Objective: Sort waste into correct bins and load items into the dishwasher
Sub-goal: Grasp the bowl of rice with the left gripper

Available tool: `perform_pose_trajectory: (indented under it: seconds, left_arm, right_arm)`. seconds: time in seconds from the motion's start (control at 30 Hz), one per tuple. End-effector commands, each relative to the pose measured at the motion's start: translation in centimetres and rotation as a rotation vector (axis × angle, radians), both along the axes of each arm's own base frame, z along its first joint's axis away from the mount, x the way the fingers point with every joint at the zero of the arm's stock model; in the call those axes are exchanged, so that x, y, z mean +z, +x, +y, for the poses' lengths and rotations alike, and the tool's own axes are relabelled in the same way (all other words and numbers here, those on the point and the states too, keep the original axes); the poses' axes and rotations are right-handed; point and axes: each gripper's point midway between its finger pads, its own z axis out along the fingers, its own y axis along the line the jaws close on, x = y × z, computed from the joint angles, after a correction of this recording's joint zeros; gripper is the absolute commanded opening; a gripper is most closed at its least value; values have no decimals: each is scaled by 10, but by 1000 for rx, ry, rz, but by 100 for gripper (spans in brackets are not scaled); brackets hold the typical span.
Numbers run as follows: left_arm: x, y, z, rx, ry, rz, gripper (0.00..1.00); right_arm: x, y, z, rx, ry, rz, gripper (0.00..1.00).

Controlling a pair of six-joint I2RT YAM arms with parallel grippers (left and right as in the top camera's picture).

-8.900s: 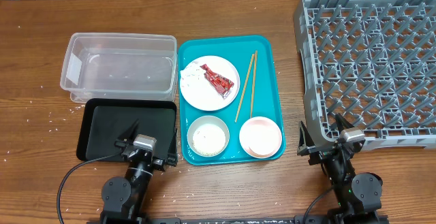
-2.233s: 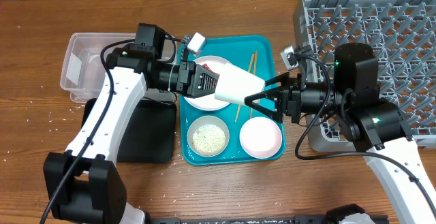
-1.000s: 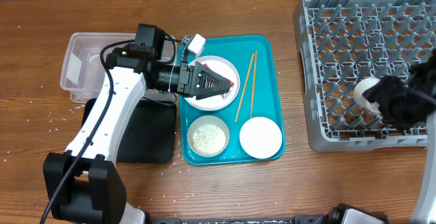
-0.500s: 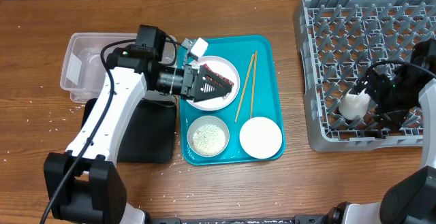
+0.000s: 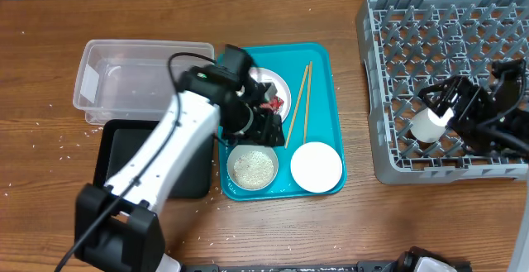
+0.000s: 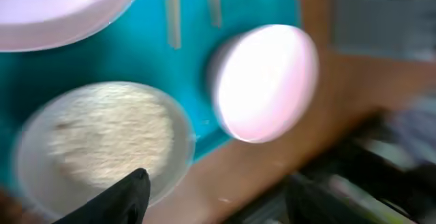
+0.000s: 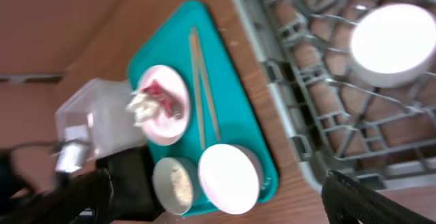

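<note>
My left gripper (image 5: 261, 128) hangs open and empty over the teal tray, near the bowl of rice grains (image 5: 253, 166); the left wrist view shows that bowl (image 6: 102, 135) and the empty pale bowl (image 6: 266, 81) below its spread fingers (image 6: 216, 183). The red wrapper (image 5: 271, 102) lies on the flat plate (image 5: 278, 82), with the white tissue wad (image 7: 142, 101) beside it. The chopsticks (image 5: 299, 102) lie on the tray. My right gripper (image 5: 453, 111) is open over the grey rack (image 5: 446, 40), just clear of the small white cup (image 5: 428, 126), which rests in the rack (image 7: 392, 43).
The clear tub (image 5: 145, 78) stands at the back left with the black tray (image 5: 116, 148) in front of it. The teal serving tray (image 5: 318, 65) holds the dishes. My left arm crosses the black tray. Rice grains are scattered on the wooden table at the left.
My left gripper has moved from the plate back towards the rice bowl. My right gripper has let go of the cup in the rack and drawn back a little.
</note>
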Motion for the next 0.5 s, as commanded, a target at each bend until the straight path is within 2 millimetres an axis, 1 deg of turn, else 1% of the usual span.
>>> perform_pose_trajectory:
  seconds: [0.0,0.07,0.13,0.2,0.23,0.27,0.37,0.47]
  left_arm:
    - [-15,14,28,190,411,-179,60]
    - [-24,11,24,223,489,-217,56]
    - [-36,5,16,236,521,-213,53]
    - [-52,-2,10,252,547,-171,50]
    - [-64,-6,4,259,543,-120,47]
    - [-71,-9,-1,255,529,-88,45]
    - [-87,-10,-9,256,503,-26,39]
    - [-100,-7,-9,268,519,-8,34]
  right_arm:
    - [25,-6,15,77,5,-105,100]
    - [26,-7,21,98,4,-109,100]
    - [25,-8,28,125,6,-107,100]
    - [25,-9,38,165,5,-108,100]
    - [25,-9,45,190,5,-112,100]
    - [26,-9,49,205,5,-116,100]
    - [26,-9,54,227,4,-121,100]
    - [26,-10,56,235,5,-121,100]
